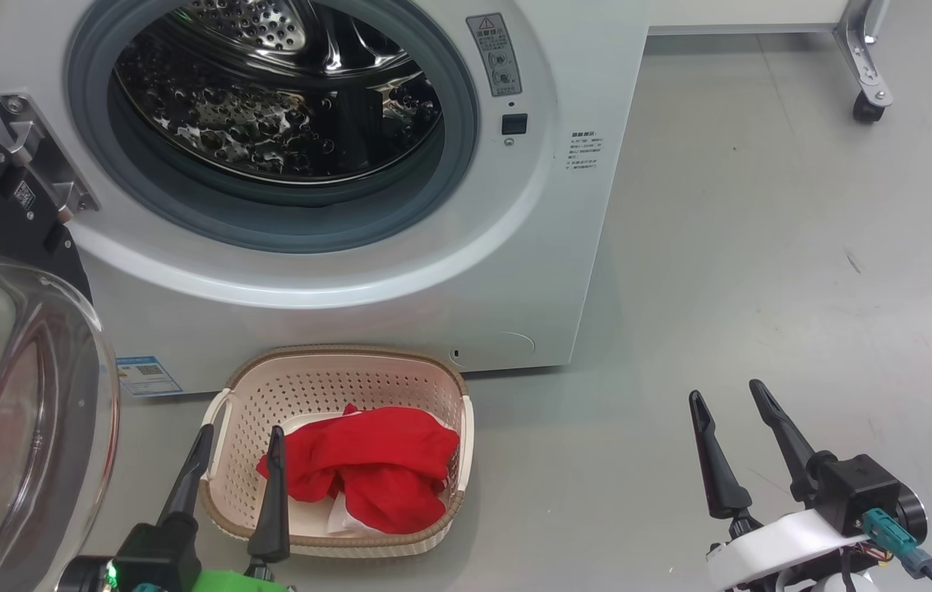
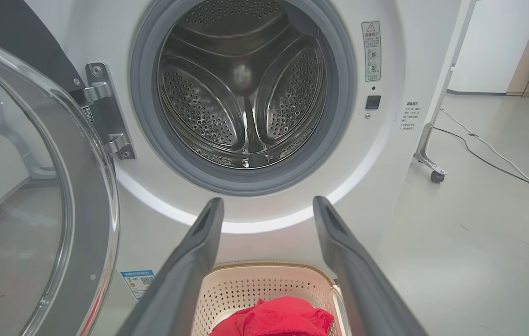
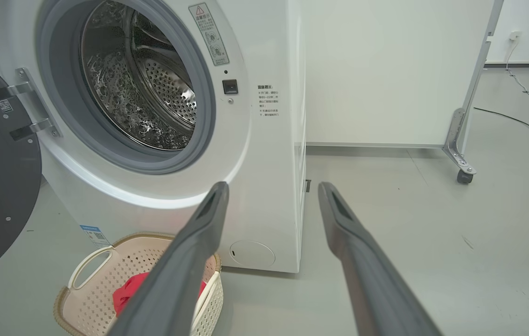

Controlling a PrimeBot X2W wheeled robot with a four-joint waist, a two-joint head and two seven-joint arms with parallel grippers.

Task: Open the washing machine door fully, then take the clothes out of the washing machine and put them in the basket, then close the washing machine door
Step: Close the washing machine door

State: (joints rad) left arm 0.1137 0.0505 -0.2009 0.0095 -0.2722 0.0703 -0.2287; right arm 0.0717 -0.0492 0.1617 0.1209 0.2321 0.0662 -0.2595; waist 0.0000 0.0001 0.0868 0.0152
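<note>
Washing machine: we see the white washing machine (image 1: 351, 312) standing on the grey floor (image 1: 762, 288), its round front opening facing us.
Door: the door (image 1: 22, 395) is swung wide to our left on its metal hinge (image 1: 43, 152), with the clear glass bowl bulging toward us and the black rim behind it.
Drum: through the grey seal (image 1: 269, 222) we look into the steel drum (image 2: 246, 93) and see its perforated walls and paddles.
Basket: the cream basket (image 1: 334, 355) sits on the floor just in front of the machine, below the opening.
Clothes: the red clothes (image 1: 376, 469) with white trim lie bunched inside the basket, toward its near side.
Left pincer: our left gripper (image 1: 240, 429) is over the near left corner of the basket with its fingers spread and nothing between them. One finger crosses the basket's left handle in the head view, and we cannot tell if it touches.
Right pincer: our right gripper (image 1: 725, 389) is also spread and empty, above bare floor, well apart from the basket on its right.
Surroundings: a small blue label (image 1: 147, 374) is stuck low on the machine front, and a wheeled frame leg (image 1: 869, 74) stands beyond the machine on the right.
</note>
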